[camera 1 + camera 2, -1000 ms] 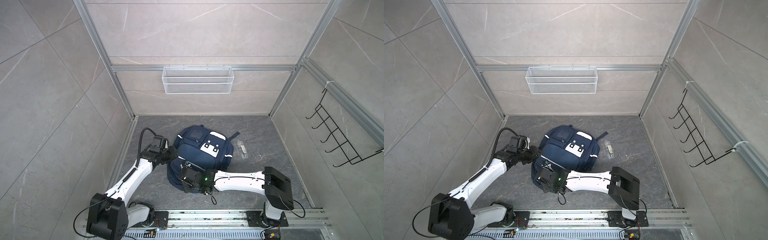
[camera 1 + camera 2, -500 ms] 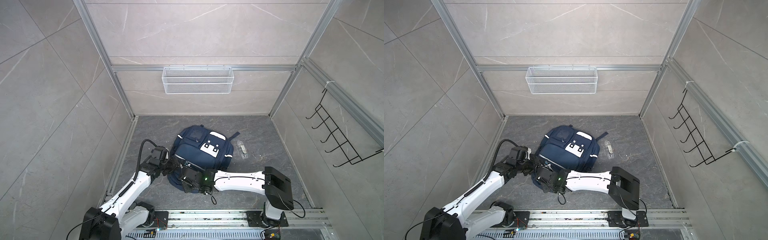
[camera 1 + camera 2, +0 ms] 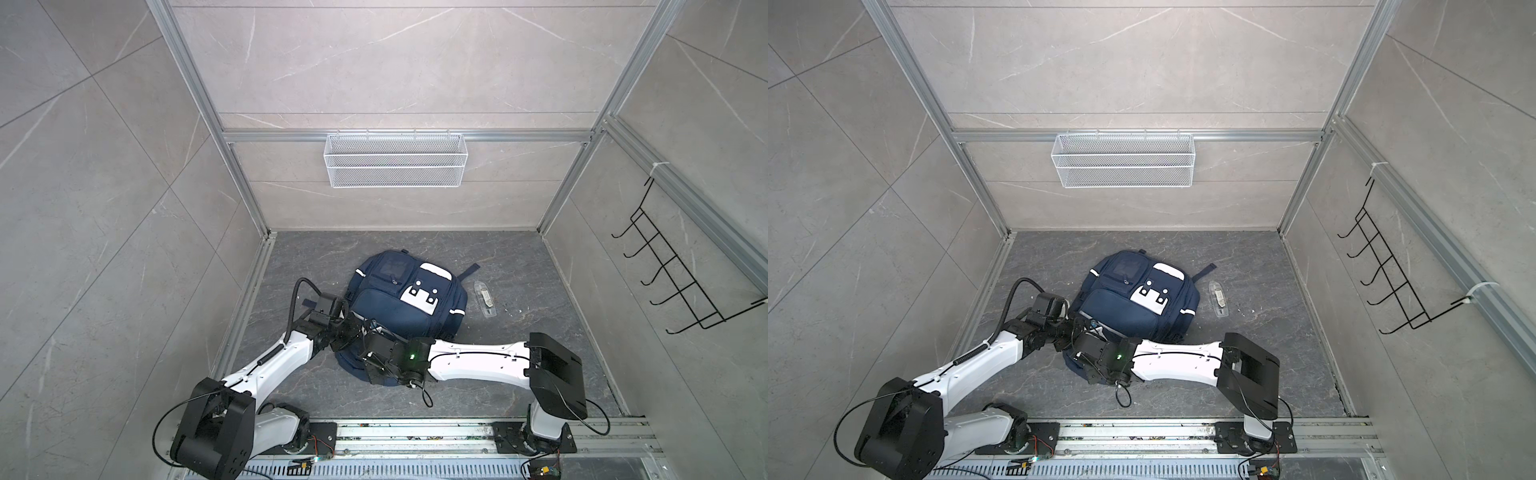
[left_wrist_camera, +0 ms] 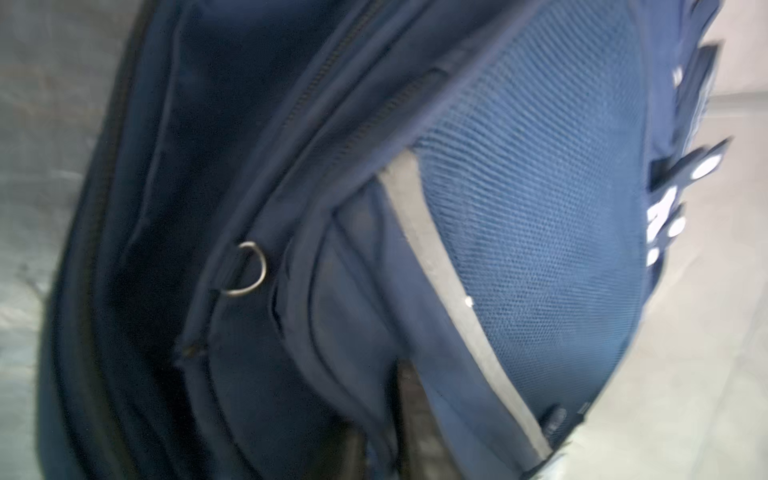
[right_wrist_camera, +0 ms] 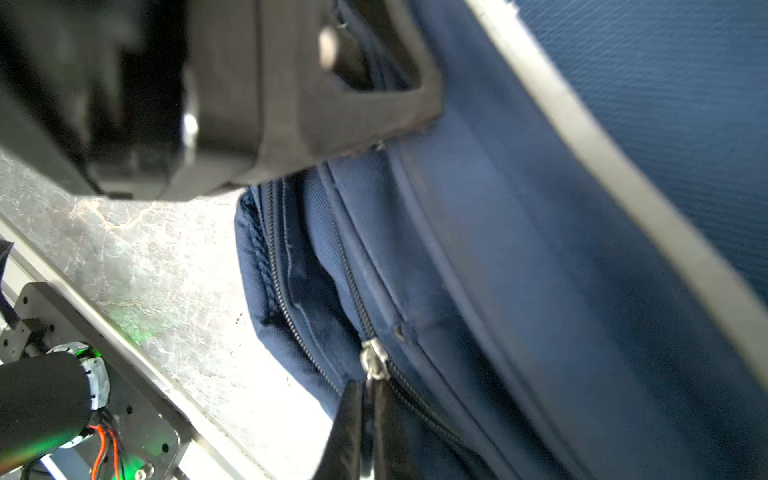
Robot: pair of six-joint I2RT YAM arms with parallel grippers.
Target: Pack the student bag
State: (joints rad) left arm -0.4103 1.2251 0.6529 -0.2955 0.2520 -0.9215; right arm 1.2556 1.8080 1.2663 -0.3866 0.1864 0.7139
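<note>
Student bag is seen lying front up in the middle of the grey floor in both top views. Its long axis runs from the lower middle of the frame upward and slightly to the right. Its lower end is covered by both arms, which meet there from the lower left and the lower right.

A small clear case is left on the floor just to the right of the bag, apart from it.

The left gripper is closed, apparently on a fold of the bag's side fabric, so that end seems to be held steady. The right gripper is closed on the zip pull of the main zip.

Parted teeth are seen on the side of the slider toward the bag's padded corner, and joined teeth on the side toward the fingers. The coming move is therefore judged to turn on the line of that track, which follows the lower edge of the bag. The right arm is the one placed to draw along it, and which way cannot be told.

A metal ring is sewn beside the zip.
</note>
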